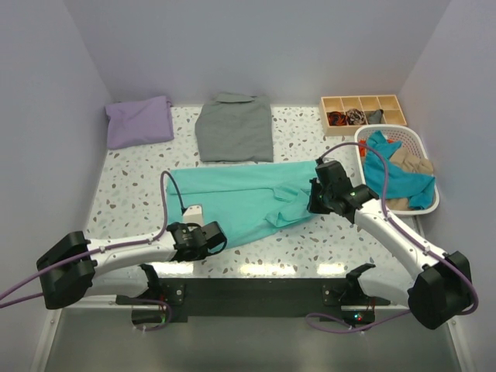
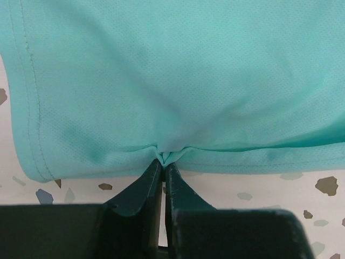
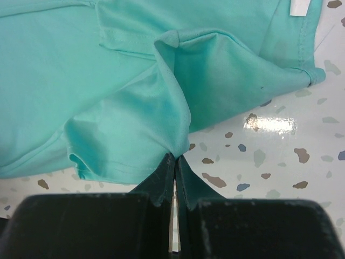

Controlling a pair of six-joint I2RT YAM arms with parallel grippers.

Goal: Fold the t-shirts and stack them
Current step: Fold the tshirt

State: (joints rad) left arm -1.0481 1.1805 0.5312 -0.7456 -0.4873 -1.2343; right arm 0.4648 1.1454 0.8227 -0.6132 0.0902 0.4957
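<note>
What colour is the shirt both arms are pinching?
Turquoise-green shirt, clearest in the left wrist view.

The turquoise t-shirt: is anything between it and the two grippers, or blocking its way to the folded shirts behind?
Nothing visible. The left gripper and right gripper both pinch edges of the turquoise t-shirt. Only table surface lies between it and the grey folded shirt and lavender shirt.

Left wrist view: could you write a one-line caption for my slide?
Left gripper shut, pinching the edge of the turquoise-green soft cloth t-shirt on the speckled table.
</note>
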